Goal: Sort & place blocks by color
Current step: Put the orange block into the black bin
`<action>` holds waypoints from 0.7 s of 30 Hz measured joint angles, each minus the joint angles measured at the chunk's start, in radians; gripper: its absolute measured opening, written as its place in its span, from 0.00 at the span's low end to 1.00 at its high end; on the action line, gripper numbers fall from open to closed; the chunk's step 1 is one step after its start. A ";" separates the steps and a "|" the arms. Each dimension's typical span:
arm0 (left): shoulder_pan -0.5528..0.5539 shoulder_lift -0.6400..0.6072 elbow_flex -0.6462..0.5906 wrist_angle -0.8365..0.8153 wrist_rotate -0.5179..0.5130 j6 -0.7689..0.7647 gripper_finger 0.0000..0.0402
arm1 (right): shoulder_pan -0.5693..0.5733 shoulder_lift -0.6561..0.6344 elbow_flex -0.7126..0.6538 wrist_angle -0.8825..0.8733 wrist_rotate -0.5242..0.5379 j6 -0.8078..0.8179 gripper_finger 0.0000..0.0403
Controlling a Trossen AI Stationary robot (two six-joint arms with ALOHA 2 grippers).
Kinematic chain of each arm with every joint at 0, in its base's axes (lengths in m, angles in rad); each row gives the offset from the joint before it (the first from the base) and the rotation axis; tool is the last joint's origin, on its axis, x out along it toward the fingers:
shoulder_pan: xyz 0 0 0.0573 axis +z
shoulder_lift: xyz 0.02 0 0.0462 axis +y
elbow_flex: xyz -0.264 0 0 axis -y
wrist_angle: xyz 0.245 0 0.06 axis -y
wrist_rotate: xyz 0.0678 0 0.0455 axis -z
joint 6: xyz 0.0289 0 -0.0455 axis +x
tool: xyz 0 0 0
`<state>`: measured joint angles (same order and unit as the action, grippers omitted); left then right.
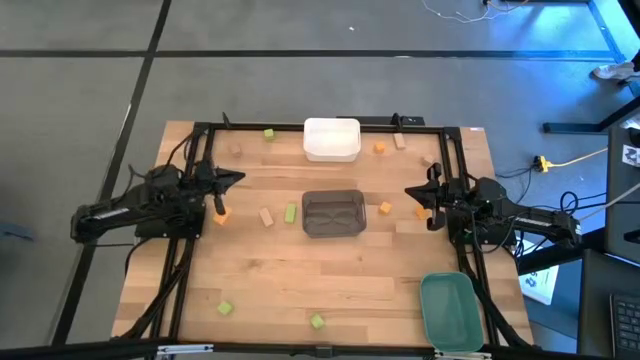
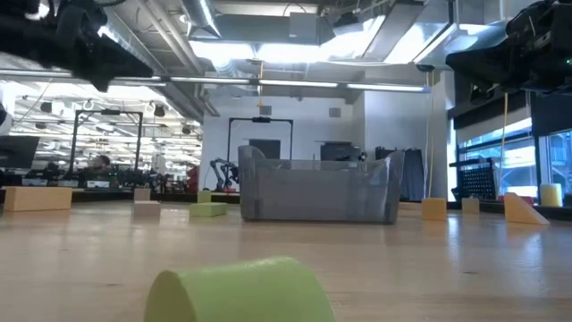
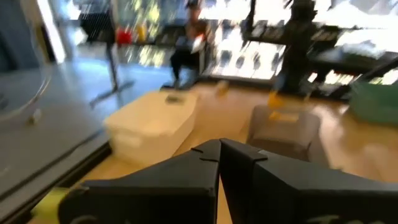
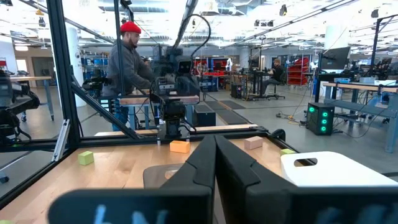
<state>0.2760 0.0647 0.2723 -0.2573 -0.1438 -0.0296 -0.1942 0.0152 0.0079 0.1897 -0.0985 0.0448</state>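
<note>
Small orange, light green and tan blocks lie scattered on the wooden table (image 1: 330,280). Among them are an orange block (image 1: 219,215), a tan one (image 1: 266,217) and a green one (image 1: 290,212) left of the dark grey bin (image 1: 333,213). Two more orange blocks (image 1: 385,208) (image 1: 420,211) lie to that bin's right. My left gripper (image 1: 240,178) hovers shut at the left side, pointing level toward the middle. My right gripper (image 1: 408,190) hovers shut at the right side, facing it. Neither holds anything.
A white bin (image 1: 331,139) stands at the far middle and a green bin (image 1: 449,310) at the near right corner. A black frame (image 1: 300,126) borders the table. More green blocks (image 1: 225,308) (image 1: 317,321) lie near the front edge. A person (image 4: 127,68) stands beyond the table.
</note>
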 joint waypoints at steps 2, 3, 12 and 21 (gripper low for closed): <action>0.000 0.054 0.094 -0.093 -0.031 -0.028 0.00 | 0.000 0.000 0.000 0.000 0.000 0.000 0.03; 0.000 0.086 0.138 -0.130 -0.042 -0.051 0.00 | 0.000 0.000 0.000 0.000 0.000 0.000 0.03; 0.000 0.471 0.468 -0.469 -0.071 -0.272 0.00 | 0.000 0.000 0.000 0.000 0.000 0.000 0.03; 0.000 0.733 0.620 -0.586 0.060 -0.427 0.00 | 0.000 0.000 0.000 0.000 0.000 0.000 0.03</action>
<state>0.2760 0.7980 0.8921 -0.8433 -0.0836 -0.4569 -0.1942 0.0153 0.0080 0.1894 -0.0983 0.0446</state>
